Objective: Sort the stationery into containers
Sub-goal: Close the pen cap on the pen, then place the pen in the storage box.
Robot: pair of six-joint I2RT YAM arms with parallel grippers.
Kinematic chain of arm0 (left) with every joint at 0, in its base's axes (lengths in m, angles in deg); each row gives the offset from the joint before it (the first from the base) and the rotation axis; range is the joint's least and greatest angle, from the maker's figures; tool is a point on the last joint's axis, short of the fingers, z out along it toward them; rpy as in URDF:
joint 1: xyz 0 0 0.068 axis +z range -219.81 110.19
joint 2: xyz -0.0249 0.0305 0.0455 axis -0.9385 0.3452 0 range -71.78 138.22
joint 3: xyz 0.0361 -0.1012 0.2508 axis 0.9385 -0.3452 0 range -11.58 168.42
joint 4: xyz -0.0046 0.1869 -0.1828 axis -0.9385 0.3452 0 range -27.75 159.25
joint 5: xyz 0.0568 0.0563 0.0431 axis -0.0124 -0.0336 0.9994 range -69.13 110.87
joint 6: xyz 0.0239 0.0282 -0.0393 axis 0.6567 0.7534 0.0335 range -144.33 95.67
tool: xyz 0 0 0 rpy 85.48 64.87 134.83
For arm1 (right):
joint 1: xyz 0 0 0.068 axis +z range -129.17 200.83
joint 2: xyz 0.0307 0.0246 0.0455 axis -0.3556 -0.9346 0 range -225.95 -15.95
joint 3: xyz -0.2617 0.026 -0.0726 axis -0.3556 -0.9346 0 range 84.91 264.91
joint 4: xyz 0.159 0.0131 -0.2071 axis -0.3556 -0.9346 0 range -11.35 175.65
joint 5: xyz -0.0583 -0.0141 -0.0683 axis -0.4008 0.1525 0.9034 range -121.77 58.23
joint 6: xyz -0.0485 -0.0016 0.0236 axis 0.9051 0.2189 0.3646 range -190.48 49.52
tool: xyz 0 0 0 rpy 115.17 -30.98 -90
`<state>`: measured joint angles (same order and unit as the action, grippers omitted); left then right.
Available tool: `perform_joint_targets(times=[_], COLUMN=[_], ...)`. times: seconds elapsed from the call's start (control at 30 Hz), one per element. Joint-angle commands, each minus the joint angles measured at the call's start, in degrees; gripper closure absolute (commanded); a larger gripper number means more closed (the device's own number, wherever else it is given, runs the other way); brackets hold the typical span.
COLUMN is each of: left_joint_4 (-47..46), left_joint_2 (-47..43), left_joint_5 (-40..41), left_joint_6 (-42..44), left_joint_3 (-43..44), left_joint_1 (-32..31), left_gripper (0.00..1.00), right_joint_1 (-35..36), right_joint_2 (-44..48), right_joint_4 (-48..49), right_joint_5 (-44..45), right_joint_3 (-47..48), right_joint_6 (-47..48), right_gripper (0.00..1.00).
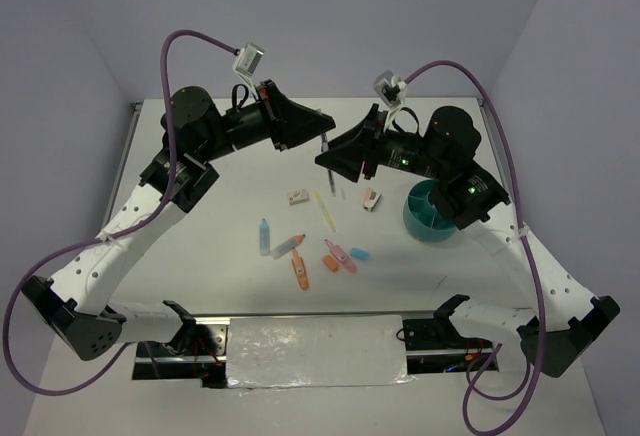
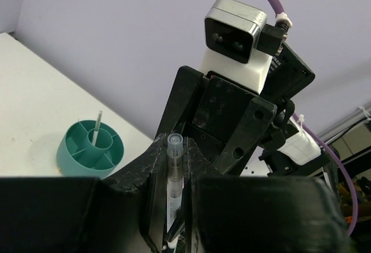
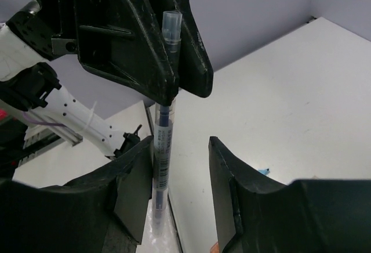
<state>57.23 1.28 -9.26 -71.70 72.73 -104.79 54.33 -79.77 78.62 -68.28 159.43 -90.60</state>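
My left gripper (image 1: 324, 132) is shut on a clear pen with a blue core (image 2: 174, 174) and holds it upright in the air above the back of the table. My right gripper (image 3: 181, 148) is open around the pen's lower part (image 3: 162, 160), which lies against its left finger (image 3: 130, 189). The teal cup (image 1: 432, 212) with dividers stands at the right; a thin pen (image 2: 97, 129) stands in its middle compartment. On the table lie a yellow pen (image 1: 324, 210), a light blue tube (image 1: 265, 237), orange highlighters (image 1: 300, 272), a pink highlighter (image 1: 340, 256) and small erasers (image 1: 297, 197).
The right arm's wrist camera (image 2: 236, 35) is close in front of my left gripper. A small blue item (image 1: 359, 253) lies by the pink highlighter. The silver plate (image 1: 315, 351) sits at the near edge between the arm bases.
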Motion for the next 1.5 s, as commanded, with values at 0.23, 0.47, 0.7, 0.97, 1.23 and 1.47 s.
perform_joint_targets(times=[0.23,0.47,0.7,0.97,1.23,1.47], left_joint_4=[0.26,12.92,25.72,49.05,46.24,40.71], left_joint_2=[1.91,4.37,4.90,2.20,-6.16,-12.67], left_joint_5=[-8.36,-10.12,4.25,46.04,31.12,23.12], left_joint_6=[0.17,8.52,16.17,6.59,10.81,11.60], left_joint_3=[3.93,9.46,16.92,22.76,0.70,-12.15], left_joint_1=[-1.05,-1.23,-1.05,5.43,7.74,7.65], left_gripper=[1.00,1.00,0.01,0.01,0.01,0.02], right_joint_1=[0.25,0.52,0.08,-4.30,-19.95,-27.51], right_joint_2=[-2.89,-4.74,-3.35,9.57,16.44,13.28], right_joint_4=[3.60,2.90,2.63,2.27,12.82,17.83], right_joint_5=[2.15,2.06,7.40,47.80,63.14,62.18], right_joint_3=[3.96,4.14,-3.74,-23.06,-37.43,-39.19], right_joint_6=[-1.59,-1.59,-0.36,5.61,7.90,7.55], right_gripper=[0.59,0.89,1.00,1.00,1.00,1.00])
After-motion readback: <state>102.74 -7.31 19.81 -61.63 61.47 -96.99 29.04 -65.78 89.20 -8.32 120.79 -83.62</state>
